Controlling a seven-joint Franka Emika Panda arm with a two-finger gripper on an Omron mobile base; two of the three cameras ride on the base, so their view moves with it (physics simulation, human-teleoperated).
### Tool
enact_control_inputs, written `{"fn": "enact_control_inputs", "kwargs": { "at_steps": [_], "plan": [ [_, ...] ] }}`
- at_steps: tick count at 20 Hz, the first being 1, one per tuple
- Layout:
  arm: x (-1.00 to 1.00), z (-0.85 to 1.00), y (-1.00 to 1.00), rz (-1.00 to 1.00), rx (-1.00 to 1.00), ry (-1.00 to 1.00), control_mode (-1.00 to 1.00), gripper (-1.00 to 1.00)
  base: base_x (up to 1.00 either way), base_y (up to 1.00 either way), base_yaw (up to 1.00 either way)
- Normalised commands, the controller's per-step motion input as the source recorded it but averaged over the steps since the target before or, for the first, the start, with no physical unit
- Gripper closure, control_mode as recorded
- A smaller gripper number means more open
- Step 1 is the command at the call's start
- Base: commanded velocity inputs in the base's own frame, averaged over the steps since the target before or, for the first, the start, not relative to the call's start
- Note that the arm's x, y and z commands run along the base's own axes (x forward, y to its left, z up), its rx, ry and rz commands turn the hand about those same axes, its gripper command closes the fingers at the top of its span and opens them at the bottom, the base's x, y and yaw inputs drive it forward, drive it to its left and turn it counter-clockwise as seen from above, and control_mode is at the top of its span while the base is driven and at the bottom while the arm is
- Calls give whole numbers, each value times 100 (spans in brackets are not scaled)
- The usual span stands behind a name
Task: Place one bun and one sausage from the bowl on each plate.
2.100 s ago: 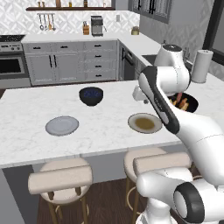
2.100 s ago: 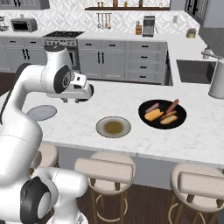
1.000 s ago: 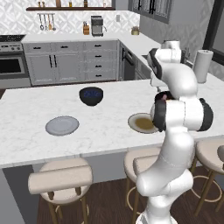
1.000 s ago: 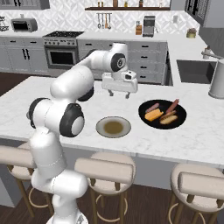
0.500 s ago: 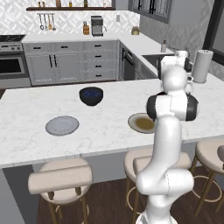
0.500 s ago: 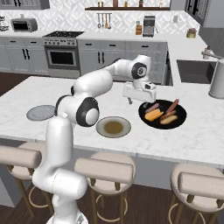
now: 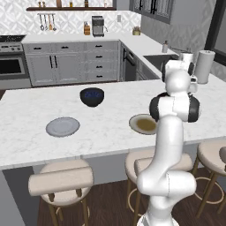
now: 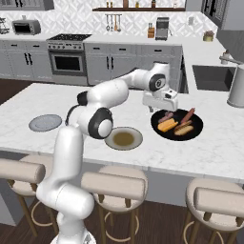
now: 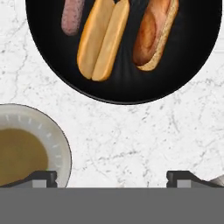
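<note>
Jaws (image 8: 160,109) spread wide and empty, I hang over the bench (image 8: 214,152) at the near-left rim of the black bowl (image 8: 194,132), between it and the olive-centred plate (image 8: 124,138).

Going left to right in the right base view: the grey plate (image 8: 45,122) lies far off at the left of the bench, bare. The olive-centred plate sits just beside the bowl, also bare. Then the bowl, holding everything I need.

In the hand view the bowl (image 9: 192,74) lies ahead of my fingertips (image 9: 41,178), not under them. The split golden bun (image 9: 103,40) is the nearest piece, its long axis running almost straight away from me, leaning slightly right at the far end. A pinkish sausage (image 9: 72,16) lies to its left, roughly parallel. A second bun (image 9: 156,35), browner, lies to the right, tilted the same way.

I judge the bun needs me to advance over the bowl; my jaws' line already crosses its length.
</note>
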Motion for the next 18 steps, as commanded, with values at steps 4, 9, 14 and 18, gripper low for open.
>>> {"fn": "enact_control_inputs", "kwargs": {
  "at_steps": [4, 9, 14, 18],
  "plan": [
    [7, -34, 1, 4, -1, -32, -100, -100, 0, 0, 0],
    [30, -55, -24, 0, 0, -4, -100, -100, 0, 0, 0],
    [51, -23, -12, 2, 0, 9, -100, -100, 0, 0, 0],
    [38, 0, -21, 6, 1, 10, -100, -100, 0, 0, 0]
  ]
}}
